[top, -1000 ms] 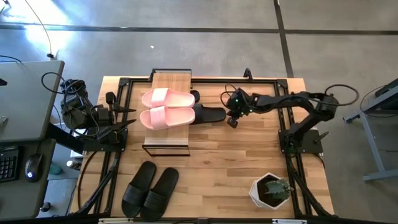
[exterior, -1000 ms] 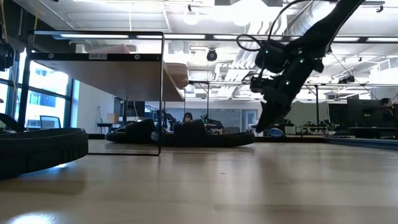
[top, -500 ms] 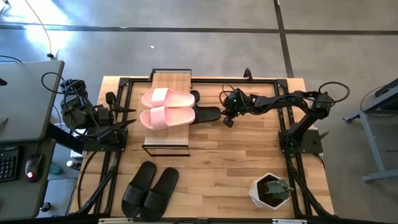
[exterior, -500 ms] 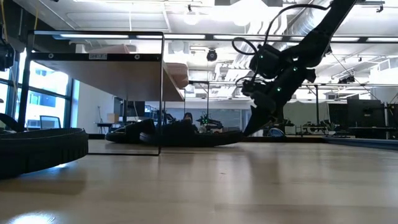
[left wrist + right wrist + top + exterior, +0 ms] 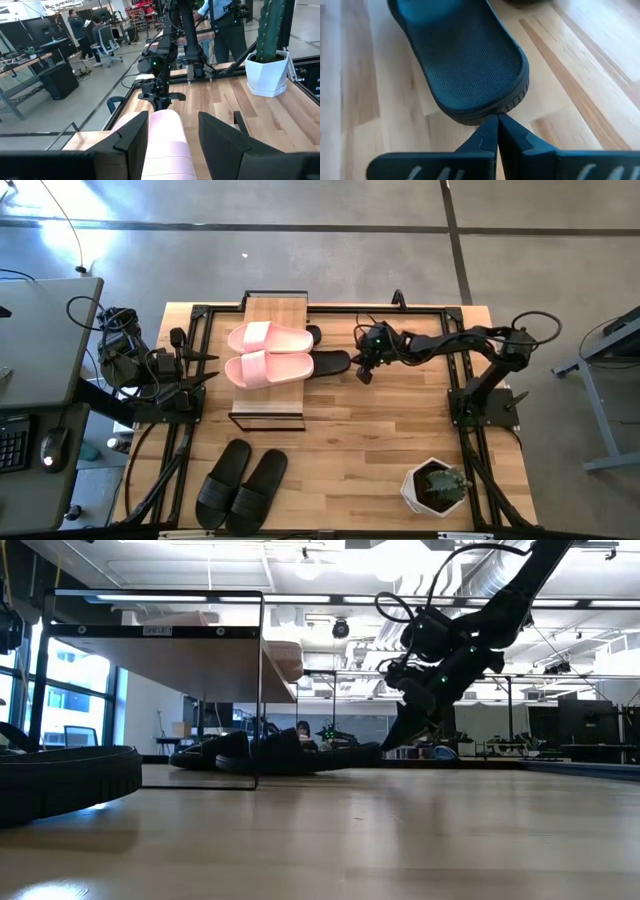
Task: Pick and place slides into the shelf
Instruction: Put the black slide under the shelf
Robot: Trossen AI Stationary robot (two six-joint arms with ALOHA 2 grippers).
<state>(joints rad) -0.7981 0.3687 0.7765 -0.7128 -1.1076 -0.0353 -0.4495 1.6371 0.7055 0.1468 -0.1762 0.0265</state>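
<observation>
Under the shelf (image 5: pixel 275 310), a black slide (image 5: pixel 330 363) is nudged at its heel by the closed right gripper (image 5: pixel 364 376); probably light, flexible foam, best pinched at the strap. Left gripper (image 5: pixel 172 137) is parked, open.

The wooden bench (image 5: pixel 380 440) carries the shelf (image 5: pixel 273 310), a black pair of slides (image 5: pixel 240 478) near its front edge, and a potted plant (image 5: pixel 435 486). On the shelf top lies the pink pair (image 5: pixel 268 352). Two more black slides (image 5: pixel 330 362) lie under it on the bench.
</observation>
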